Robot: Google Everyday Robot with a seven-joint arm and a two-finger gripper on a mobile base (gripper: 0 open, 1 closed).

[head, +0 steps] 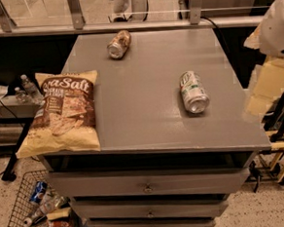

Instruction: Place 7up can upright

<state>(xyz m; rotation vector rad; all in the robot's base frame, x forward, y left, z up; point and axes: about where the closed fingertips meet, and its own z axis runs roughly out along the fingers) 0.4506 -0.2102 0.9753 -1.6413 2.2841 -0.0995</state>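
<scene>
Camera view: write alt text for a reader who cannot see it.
A 7up can lies on its side toward the right of a grey cabinet top, a brownish can lying near the back and a chip bag at the left edge. The gripper is not in view.

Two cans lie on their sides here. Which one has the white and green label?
The small aluminium can right of centre on the grey table; the brownish-tan can lies at the far edge. The gripper is out of view.
</scene>
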